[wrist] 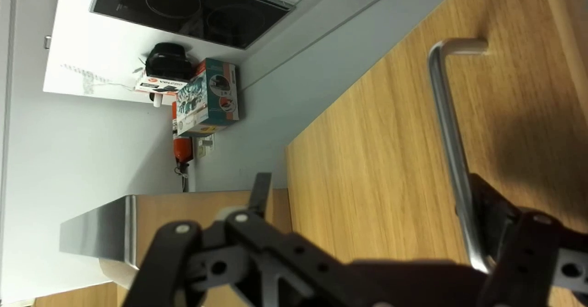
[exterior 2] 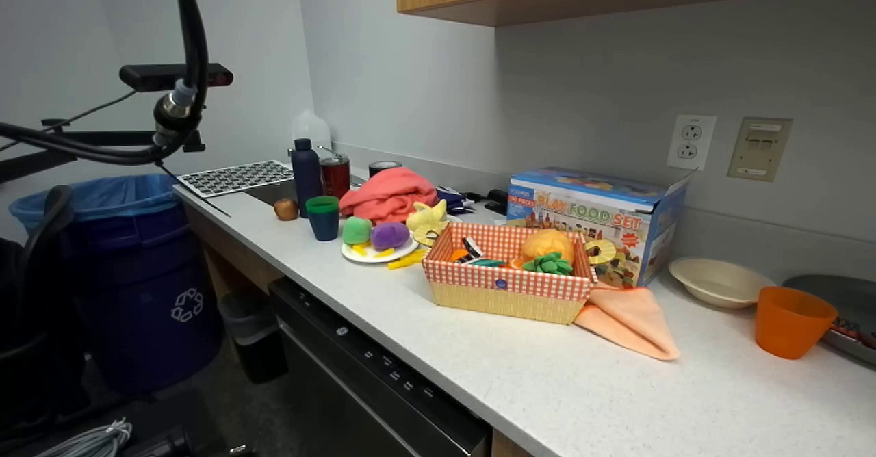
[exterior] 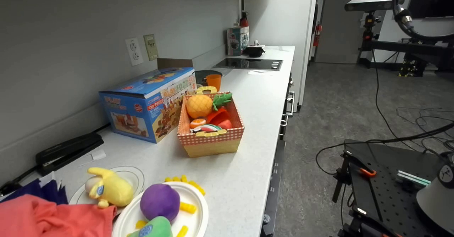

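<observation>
Fingers (wrist: 494, 208) stand wide apart, one close beside a slim, silvery, round-cornered bar handle (wrist: 455, 153) on a wood-grained door (wrist: 376, 160).

The gripper (wrist: 374, 196) has its two fingers (wrist: 261, 190) spread wide apart (somewhat blurred in the wrist view). What is probably the arm's pale base (exterior: 439, 201) shows, cut off, at an exterior view's right edge.

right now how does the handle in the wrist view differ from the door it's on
The handle is shiny and grey; the door is brown with wood grain. The handle is a slim, bent bar; the door is a broad, flat panel. The handle juts out; the door lies behind it.
</observation>
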### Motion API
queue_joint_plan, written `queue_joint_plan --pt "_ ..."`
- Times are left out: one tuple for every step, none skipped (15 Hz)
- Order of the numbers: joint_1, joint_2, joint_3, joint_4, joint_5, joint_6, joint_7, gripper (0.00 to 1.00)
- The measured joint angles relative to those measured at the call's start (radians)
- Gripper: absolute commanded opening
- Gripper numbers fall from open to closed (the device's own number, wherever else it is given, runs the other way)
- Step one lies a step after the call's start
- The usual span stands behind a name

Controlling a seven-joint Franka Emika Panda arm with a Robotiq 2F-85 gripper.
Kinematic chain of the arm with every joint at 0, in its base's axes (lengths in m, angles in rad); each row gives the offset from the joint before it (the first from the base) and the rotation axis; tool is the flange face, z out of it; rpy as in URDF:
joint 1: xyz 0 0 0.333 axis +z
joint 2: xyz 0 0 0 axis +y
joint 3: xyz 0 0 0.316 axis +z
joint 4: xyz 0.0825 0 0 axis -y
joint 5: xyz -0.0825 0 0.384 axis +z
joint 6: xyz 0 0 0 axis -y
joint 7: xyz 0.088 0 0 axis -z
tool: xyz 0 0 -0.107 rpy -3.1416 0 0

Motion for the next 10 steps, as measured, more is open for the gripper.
queue_joint_plan --pt "-0.011 -0.012 -0.001 -0.019 0.002 0.023 -0.001 1.00" --pt "-0.020 -0.024 -0.002 -0.035 0.005 0.044 -0.003 1.00" --pt "-0.028 -0.033 -0.004 -0.049 0.014 0.060 -0.013 1.00" --pt "-0.035 -0.040 -0.006 -0.058 0.029 0.072 -0.032 1.00" --pt "-0.042 -0.045 -0.008 -0.064 0.048 0.079 -0.055 1.00" --pt "-0.048 -0.050 -0.010 -0.068 0.068 0.083 -0.080 1.00" --pt "-0.057 -0.055 -0.010 -0.074 0.087 0.090 -0.103 1.00" --pt "-0.066 -0.059 -0.010 -0.081 0.106 0.100 -0.123 1.00" --pt "-0.075 -0.065 -0.010 -0.088 0.123 0.110 -0.145 1.00" --pt "-0.083 -0.069 -0.010 -0.095 0.140 0.120 -0.165 1.00"
